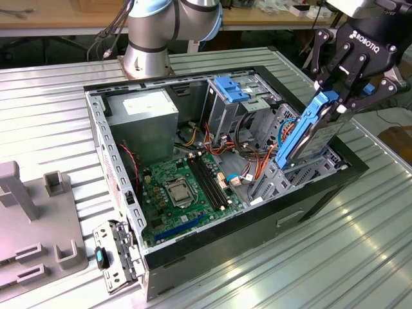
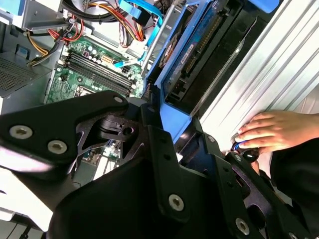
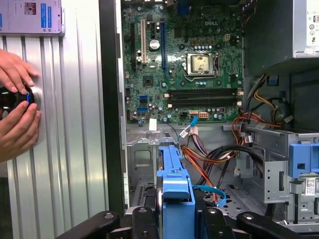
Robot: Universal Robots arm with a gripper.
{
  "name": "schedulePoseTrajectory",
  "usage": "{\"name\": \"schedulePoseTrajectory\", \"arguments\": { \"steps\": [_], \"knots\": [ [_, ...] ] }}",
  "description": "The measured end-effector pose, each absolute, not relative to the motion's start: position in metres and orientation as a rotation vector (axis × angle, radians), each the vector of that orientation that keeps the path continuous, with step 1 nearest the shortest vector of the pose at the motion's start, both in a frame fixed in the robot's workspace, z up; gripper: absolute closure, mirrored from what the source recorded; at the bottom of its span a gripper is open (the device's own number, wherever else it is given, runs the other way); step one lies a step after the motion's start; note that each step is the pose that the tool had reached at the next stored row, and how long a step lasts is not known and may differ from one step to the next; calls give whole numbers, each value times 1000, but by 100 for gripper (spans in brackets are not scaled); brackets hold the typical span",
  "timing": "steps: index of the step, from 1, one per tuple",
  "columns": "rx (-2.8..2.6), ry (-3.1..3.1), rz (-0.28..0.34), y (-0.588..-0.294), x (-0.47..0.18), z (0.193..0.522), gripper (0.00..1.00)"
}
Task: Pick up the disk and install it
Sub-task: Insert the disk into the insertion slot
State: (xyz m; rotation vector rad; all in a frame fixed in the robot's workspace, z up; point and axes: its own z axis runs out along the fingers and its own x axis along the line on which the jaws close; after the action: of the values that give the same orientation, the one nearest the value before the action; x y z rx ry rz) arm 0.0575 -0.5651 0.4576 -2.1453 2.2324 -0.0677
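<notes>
The jaws are clenched on the blue rail at the upper end of the disk (image 1: 310,136). The disk hangs below them with its long axis steeply tilted. Its lower end is at the mouth of the grey drive bay (image 1: 269,181) in the open computer case (image 1: 212,251), toward the tabletop (image 1: 360,257) edge on the exterior view's right.

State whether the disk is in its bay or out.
Out: the gripper holds the disk tilted above the computer case, not seated.
</notes>
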Motion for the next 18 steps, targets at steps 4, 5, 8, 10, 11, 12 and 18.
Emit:
{"name": "schedulePoseTrajectory", "arguments": {
  "steps": [4, 5, 8, 10, 11, 12, 18],
  "knots": [
    [-2145, 2232, -68, -565, 57, 457, 63],
    [-2145, 2232, -68, -565, 57, 457, 63],
    [-2145, 2232, -68, -565, 56, 457, 63],
    [-2145, 2232, -67, -565, 56, 457, 63],
    [-2145, 2232, -67, -565, 56, 456, 63],
    [-2145, 2232, -68, -565, 56, 456, 63],
    [-2145, 2232, -68, -565, 56, 451, 63]
  ]
}}
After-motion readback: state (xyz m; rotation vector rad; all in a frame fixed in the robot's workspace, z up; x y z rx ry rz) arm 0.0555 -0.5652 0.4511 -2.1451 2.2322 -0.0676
